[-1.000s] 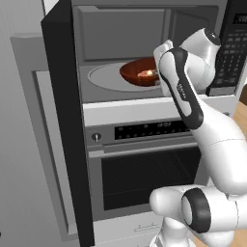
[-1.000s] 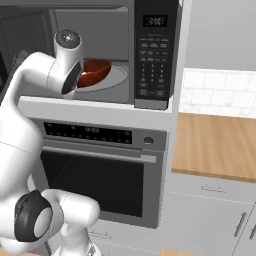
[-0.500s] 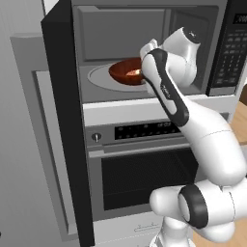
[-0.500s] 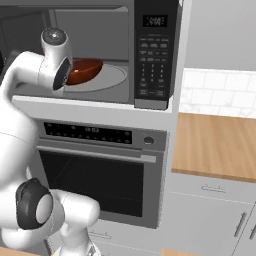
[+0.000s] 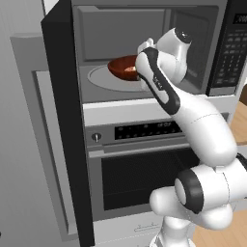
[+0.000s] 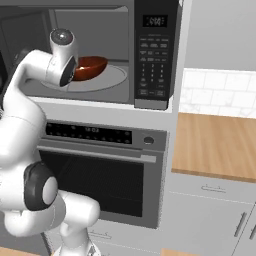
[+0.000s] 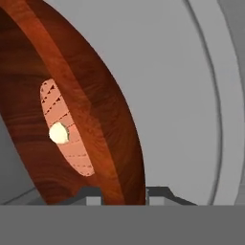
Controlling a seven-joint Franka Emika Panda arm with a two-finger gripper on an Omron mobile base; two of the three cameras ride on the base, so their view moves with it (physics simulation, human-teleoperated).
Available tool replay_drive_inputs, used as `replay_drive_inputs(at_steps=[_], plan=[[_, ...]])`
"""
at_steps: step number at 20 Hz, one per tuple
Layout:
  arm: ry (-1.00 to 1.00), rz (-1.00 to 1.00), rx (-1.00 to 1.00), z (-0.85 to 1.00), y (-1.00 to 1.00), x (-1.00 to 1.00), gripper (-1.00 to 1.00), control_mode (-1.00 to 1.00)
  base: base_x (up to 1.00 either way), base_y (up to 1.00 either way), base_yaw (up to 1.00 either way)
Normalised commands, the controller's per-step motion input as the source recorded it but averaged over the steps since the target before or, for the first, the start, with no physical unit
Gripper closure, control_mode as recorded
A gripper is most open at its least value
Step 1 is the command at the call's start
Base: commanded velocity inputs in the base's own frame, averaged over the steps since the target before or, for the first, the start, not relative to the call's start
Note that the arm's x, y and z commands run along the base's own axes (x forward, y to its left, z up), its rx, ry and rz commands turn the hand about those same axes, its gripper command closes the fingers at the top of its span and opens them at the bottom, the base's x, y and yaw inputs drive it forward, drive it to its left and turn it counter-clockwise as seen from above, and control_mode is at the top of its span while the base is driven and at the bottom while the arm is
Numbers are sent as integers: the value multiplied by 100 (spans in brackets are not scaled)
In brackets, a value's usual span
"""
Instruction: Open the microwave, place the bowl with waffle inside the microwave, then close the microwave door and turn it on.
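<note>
The bowl [image 7: 95,124] with the waffle [image 7: 67,127] sits over the turntable [image 6: 112,77] inside the microwave [image 6: 155,50], its rim pinched between the closed hand's [image 7: 123,195] fingertips. Placing is underway; next, release, withdraw, and swing the door [image 5: 65,120] shut.

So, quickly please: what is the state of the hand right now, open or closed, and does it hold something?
Hand: closed on the rim of the bowl, one finger on each side; the bowl is over the turntable in the microwave.
</note>
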Motion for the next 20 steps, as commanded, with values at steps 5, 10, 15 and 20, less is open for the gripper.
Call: replay_drive_inputs(at_steps=[5, 10, 15, 20], plan=[[5, 0, 5, -4, -10, 5, 100, -100, 0, 0, 0], [5, 0, 3, -15, -2, 5, 100, -100, 0, 0, 0], [0, 0, 0, -7, 0, 20, 100, -100, 0, 0, 0], [0, -2, -1, -1, 4, 1, 100, -100, 0, 0, 0]])
